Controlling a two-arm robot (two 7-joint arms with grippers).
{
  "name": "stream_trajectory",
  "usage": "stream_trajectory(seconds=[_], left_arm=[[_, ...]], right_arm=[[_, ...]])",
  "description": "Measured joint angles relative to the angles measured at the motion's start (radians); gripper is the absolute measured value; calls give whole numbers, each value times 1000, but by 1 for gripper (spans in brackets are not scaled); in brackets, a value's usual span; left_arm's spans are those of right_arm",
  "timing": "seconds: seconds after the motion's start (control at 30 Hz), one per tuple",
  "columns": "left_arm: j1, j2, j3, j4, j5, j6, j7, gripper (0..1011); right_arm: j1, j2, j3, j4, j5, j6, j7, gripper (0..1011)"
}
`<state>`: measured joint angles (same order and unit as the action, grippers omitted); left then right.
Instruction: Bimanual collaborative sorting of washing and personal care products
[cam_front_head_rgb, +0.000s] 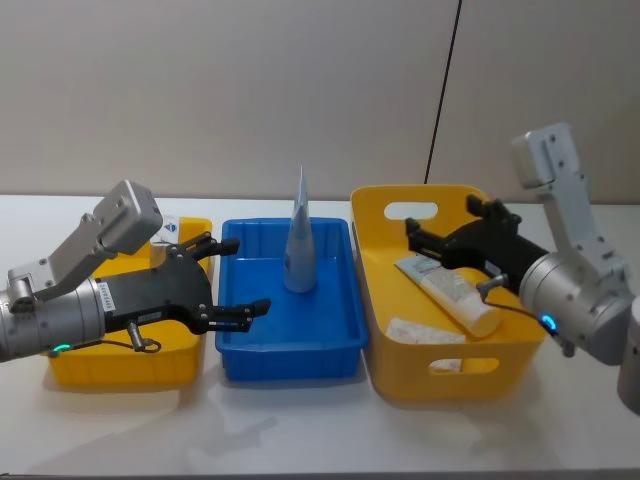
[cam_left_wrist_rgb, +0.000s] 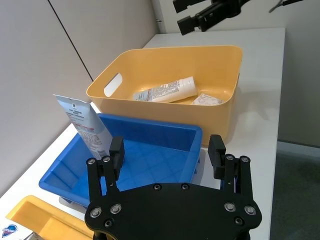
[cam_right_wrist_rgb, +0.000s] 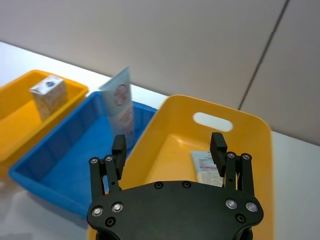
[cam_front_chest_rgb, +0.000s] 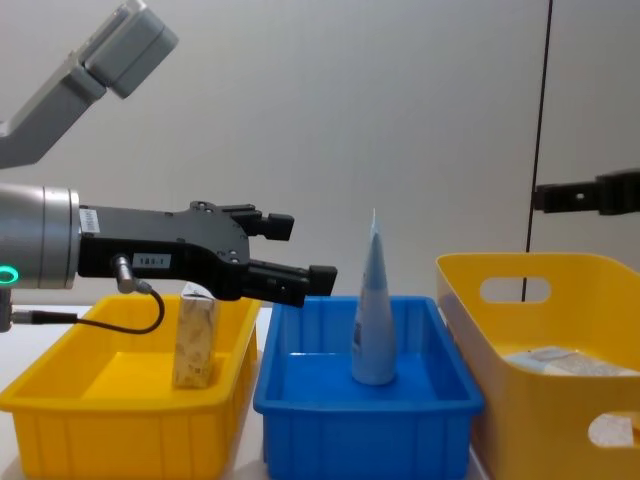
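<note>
Blue for the middle bin; yellow for the small bin left of it and the big bin right of it. Pale blue on the standing tube, with a red-and-white label. White top, mottled beige sides on the little box. White with fine print on the lying tube. Black on both grippers.

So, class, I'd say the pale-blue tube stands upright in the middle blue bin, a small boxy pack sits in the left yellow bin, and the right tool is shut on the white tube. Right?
Not quite. The right tool is open and holds nothing; the white tube lies on the floor of the right yellow bin, as the right wrist view shows. The rest stands.
</note>
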<state>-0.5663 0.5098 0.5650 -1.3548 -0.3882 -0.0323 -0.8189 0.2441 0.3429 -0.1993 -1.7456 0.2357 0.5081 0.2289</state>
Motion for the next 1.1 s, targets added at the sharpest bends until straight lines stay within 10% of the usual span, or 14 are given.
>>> stream_trajectory(seconds=[1.1], left_arm=[[0, 0, 0, 0, 0, 0, 0, 1001]], right_arm=[[-73, 68, -61, -82, 67, -60, 165, 1002]])
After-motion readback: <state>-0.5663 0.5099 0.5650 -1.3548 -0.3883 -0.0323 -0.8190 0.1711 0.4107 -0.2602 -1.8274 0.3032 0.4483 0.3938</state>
